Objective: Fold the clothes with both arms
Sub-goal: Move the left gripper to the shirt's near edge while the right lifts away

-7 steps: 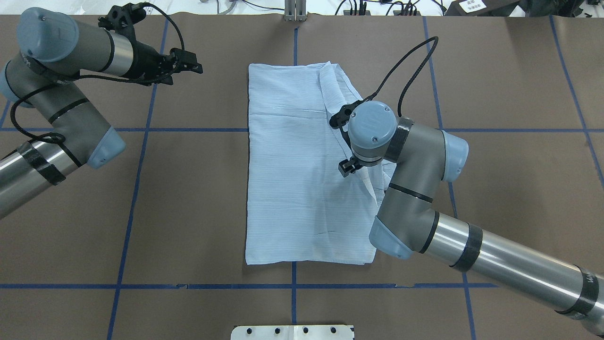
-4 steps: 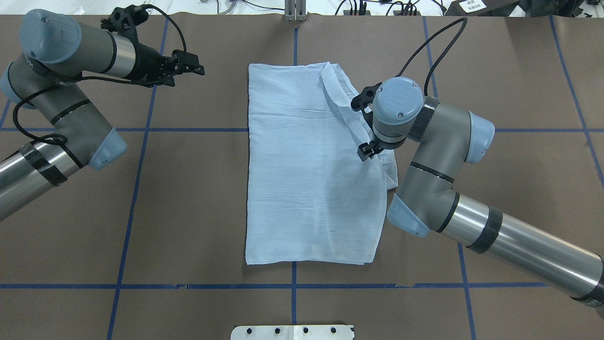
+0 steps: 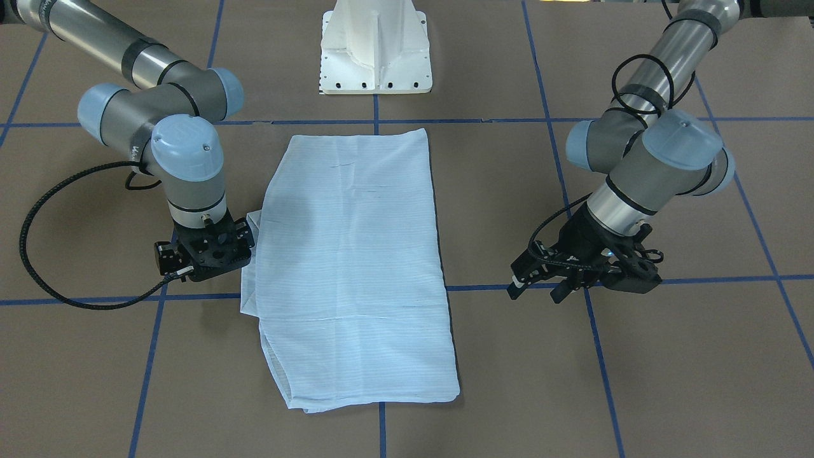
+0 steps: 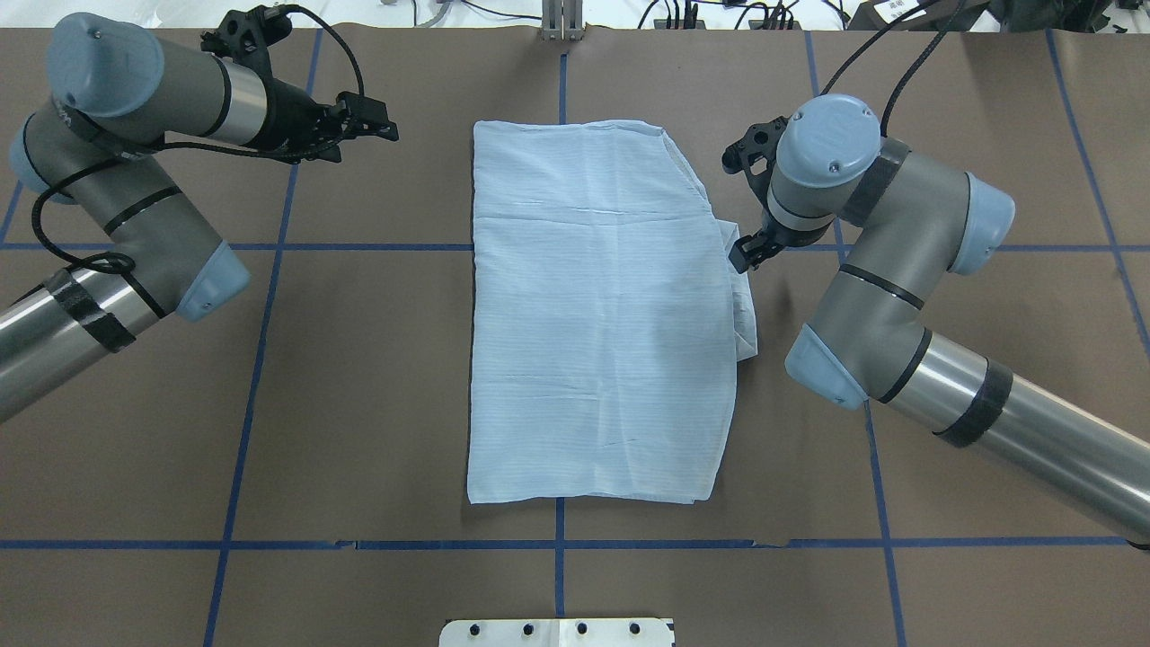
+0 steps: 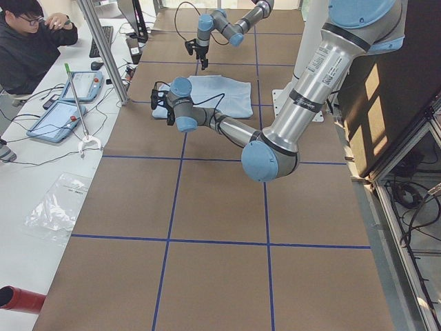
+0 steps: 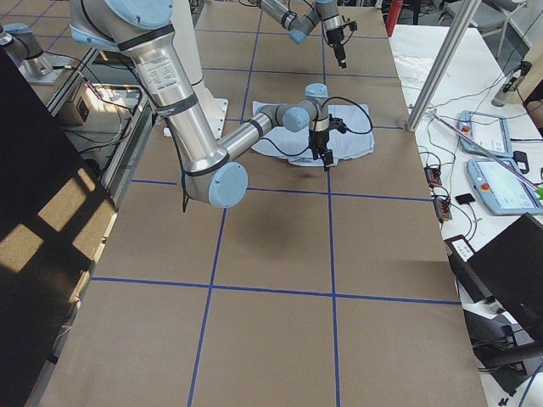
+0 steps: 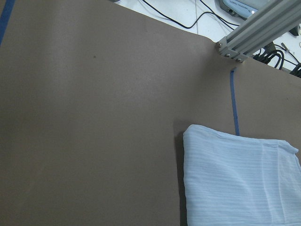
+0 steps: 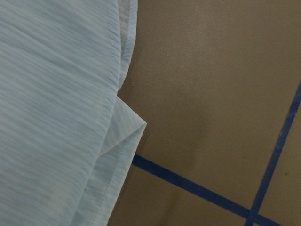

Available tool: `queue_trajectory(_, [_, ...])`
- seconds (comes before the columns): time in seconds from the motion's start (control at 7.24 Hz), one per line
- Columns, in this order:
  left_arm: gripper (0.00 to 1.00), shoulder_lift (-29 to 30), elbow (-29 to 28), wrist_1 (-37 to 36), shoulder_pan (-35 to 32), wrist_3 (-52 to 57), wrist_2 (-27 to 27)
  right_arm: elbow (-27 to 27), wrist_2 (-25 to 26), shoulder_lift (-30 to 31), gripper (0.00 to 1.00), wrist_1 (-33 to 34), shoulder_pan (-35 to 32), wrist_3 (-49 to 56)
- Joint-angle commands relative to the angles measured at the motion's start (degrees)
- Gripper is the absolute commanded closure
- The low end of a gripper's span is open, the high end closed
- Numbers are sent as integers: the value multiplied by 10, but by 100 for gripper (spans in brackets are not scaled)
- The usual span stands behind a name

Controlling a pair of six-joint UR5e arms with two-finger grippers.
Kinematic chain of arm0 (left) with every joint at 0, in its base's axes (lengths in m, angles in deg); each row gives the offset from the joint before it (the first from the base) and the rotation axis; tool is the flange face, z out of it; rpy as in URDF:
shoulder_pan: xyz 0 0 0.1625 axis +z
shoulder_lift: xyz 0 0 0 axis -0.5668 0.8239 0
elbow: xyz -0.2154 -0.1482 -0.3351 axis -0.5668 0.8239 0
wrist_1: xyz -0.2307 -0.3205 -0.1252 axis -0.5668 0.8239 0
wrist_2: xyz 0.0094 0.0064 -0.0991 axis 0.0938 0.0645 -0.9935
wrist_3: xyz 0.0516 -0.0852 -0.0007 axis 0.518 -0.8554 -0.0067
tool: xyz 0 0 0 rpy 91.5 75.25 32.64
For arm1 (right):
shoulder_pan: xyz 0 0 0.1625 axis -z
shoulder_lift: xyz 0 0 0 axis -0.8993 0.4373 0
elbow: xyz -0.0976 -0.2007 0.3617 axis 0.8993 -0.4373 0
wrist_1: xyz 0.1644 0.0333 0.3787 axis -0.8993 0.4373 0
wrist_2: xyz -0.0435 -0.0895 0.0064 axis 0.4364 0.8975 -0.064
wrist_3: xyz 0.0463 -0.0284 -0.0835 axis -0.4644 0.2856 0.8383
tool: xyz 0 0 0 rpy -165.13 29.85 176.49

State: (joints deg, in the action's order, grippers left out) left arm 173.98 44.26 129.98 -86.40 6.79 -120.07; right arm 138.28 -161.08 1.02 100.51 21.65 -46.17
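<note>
Overhead exterior: right claw (image 4: pixel 746 254) beside shirt (image 4: pixel 593 314)

both arms same build: left arm (image 4: pixel 135 211) and right arm (image 4: pixel 885 270) have grey housings, polished silver tubes and rounded pale blue joint caps (image 4: pixel 831 126) with small screws in them. black tape bands wrap the tubes, thin black rings at the joints. white lettering on a grey link, too small to read. black braided cables (image 3: pixel 23 245) run off each wrist. left gripper (image 3: pixel 536 294) and right gripper (image 4: pixel 744 255) all black. white pedestal base (image 3: pixel 375 57), row of bolt holes along its foot.
</note>
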Motion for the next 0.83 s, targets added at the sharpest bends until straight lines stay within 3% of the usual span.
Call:
queue_trajectory(0.0, [0, -6, 23, -1, 3, -17, 0, 55, -52, 7, 0, 5, -6, -7])
queue_trajectory(0.14, [0, -19, 60, -9, 32, -67, 3, 92, -88, 26, 0, 8, -8, -31])
queue_trajectory(0.28, [0, -43, 115, -53, 96, -89, 49, 120, -106, 39, 0, 14, -8, -63])
queue_trajectory(0.69, [1, -45, 249, -228, 234, -216, 142, 195, -108, 84, 0, 11, 7, -183])
